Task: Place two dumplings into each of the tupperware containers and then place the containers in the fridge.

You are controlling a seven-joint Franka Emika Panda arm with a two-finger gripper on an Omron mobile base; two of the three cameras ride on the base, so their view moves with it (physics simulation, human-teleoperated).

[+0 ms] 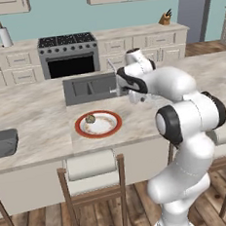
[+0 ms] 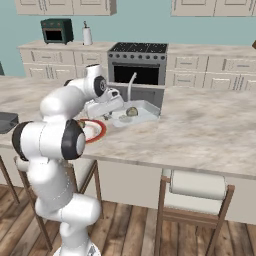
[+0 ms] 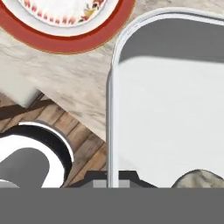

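Observation:
My gripper (image 2: 115,114) (image 3: 112,177) is shut on the left rim of a clear grey tupperware container (image 2: 142,116) (image 3: 175,109) just in front of the sink. One speckled tan dumpling (image 2: 131,112) (image 3: 201,179) lies inside that container. Another dumpling (image 1: 90,119) sits on the red-rimmed plate (image 1: 111,129) (image 3: 65,41) left of the container. From these views I cannot tell whether the container rests on the counter or hangs just above it. A tall grey slab (image 1: 195,9) at the back right may be the fridge.
A sink (image 1: 90,87) with a faucet (image 2: 131,82) lies behind the plate. A steel oven (image 1: 68,58) stands at the back wall. A grey rounded box (image 1: 3,142) sits at the counter's left end. Stools (image 1: 91,173) (image 2: 197,192) line the counter's near edge.

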